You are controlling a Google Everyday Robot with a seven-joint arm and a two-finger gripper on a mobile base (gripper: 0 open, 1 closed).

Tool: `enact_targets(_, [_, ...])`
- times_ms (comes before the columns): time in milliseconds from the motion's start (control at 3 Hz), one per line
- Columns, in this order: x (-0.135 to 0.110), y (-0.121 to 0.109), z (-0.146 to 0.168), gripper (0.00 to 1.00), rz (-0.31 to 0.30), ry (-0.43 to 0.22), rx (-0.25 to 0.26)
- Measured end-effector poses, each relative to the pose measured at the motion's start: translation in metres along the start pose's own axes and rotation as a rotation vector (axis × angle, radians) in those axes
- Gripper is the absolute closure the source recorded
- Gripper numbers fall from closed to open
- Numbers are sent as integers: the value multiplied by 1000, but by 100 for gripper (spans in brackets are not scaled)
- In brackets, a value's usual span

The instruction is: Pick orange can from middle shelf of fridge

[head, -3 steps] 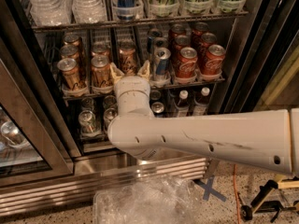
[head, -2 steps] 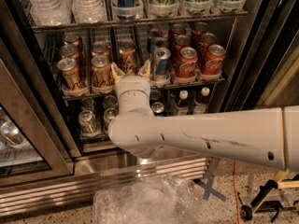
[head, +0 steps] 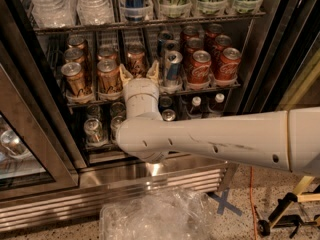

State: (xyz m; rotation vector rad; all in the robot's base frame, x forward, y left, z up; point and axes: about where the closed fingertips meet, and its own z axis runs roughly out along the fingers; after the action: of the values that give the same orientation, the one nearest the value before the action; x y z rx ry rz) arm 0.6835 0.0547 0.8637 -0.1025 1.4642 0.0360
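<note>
Nearest: crumpled clear plastic (head: 155, 214) on the floor, then the fridge (head: 100, 194) w/ its vented steel base. Arm (head: 215, 139) crosses from the right, wrist turned up into the open door. End effector (head: 138, 74) sits at the front edge of the middle shelf (head: 220, 86). Its fingers (head: 123, 75) are spread, one each side of the third lane, nothing pinched. Orange can (head: 136, 59) stands upright in that lane, just behind and between the fingertips; can't tell if they touch it. Left neighbour can (head: 109, 76), also orange, is just beside it. Blue-and-silver can (head: 172, 66) is just right, red cola cans (head: 199, 66) beyond.

Step in hand, prob.: reach in & close. To do it well:
- Keep wrist centred on the lane so neither finger clips neighbours or dividers.
- Go deep enough to grip mid-body, not the rim.
- Close gently, since the thin wall likely dents.
- Lift over the front stop before pulling out.
</note>
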Motion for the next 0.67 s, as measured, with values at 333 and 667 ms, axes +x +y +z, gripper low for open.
enact_targets(333, [-2, -2, 12, 29, -7, -20, 3])
enact_targets(667, [-2, -4, 21, 29, -5, -31, 10])
